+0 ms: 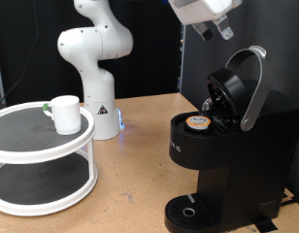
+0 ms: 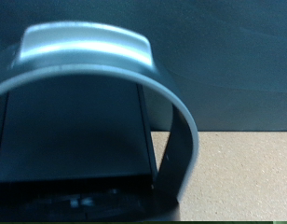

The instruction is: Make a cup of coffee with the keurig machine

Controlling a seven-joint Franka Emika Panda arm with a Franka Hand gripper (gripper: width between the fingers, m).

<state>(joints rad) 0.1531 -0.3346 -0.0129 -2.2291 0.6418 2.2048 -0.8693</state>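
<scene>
So, by my count: one keurig machine (image 1: 222,146), one cup (image 1: 65,114), one coffee pod (image 1: 198,122), one two-tier round stand (image 1: 43,160), and the one arm I am driving.

From the exterior view, the machine is a boxy black plastic body at the exterior view's right, standing on the tan wooden tabletop (image 1: 140,160). Its lid is tipped up and open, with the curved grey-silver lid handle (image 1: 254,87) arching above it. The pod sits in the open chamber, a small round thing with a tan top. At the machine's foot I see the round black drip tray (image 1: 193,211), with nothing standing on it.

The cup is plain white ceramic, cylindrical, upright on the top tier of the white stand at the exterior view's left, well apart from the machine. The stand's shelves look like dark mesh ringed by white rims.

The gripper (image 1: 213,21) hangs at the exterior view's top, above and just beside the raised handle, not touching it that I can see. Its fingers are spread, with a gap between them.

My wrist view is filled by the glossy silver handle (image 2: 97,51) looping over the machine's black body, with tabletop (image 2: 237,177) beyond.

The arm's white base (image 1: 96,87) stands between stand and machine, with bare tabletop before it.
</scene>
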